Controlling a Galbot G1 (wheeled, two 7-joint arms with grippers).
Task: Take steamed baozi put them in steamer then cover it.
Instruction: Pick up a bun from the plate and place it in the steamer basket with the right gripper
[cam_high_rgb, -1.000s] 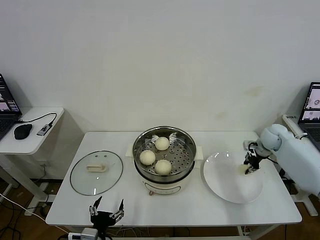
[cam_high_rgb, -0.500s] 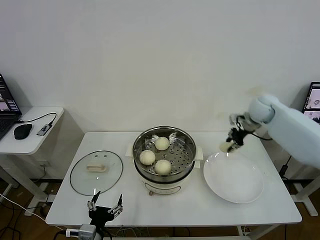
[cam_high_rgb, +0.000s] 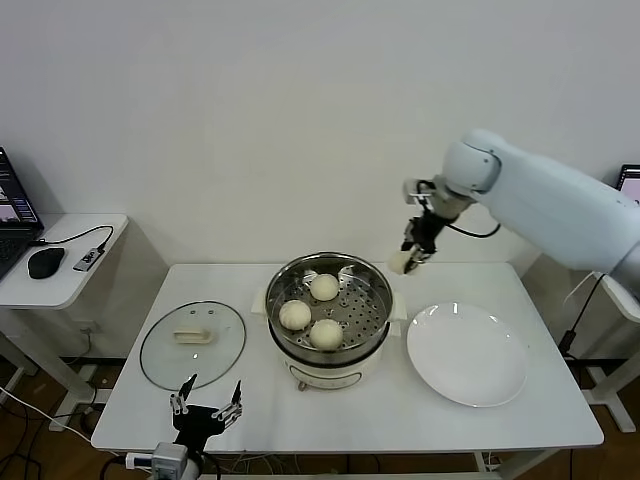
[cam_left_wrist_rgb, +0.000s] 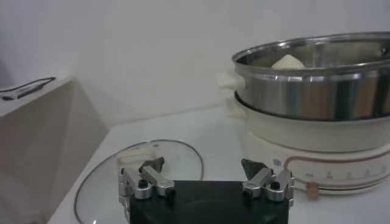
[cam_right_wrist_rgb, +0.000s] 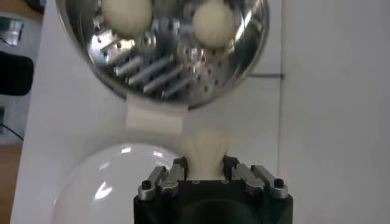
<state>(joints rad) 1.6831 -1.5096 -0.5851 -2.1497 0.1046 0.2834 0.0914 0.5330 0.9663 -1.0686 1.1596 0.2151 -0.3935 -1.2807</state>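
Since a second ago, the right gripper (cam_high_rgb: 412, 252) has swung from the white plate (cam_high_rgb: 466, 354) toward the steamer (cam_high_rgb: 328, 300), jaws pinching the fourth baozi (cam_right_wrist_rgb: 204, 149) beside its rim, held high to clear it; left gripper (cam_high_rgb: 207, 414) waits, jaws spread, near the glass lid (cam_high_rgb: 192, 344).

We see plain white wall (cam_high_rgb: 250, 120) behind white table (cam_high_rgb: 350, 420). Left of table: small white side desk (cam_high_rgb: 70, 275) holding black mouse (cam_high_rgb: 45, 262), cable, laptop edge (cam_high_rgb: 12, 215). Wooden floor below desk.
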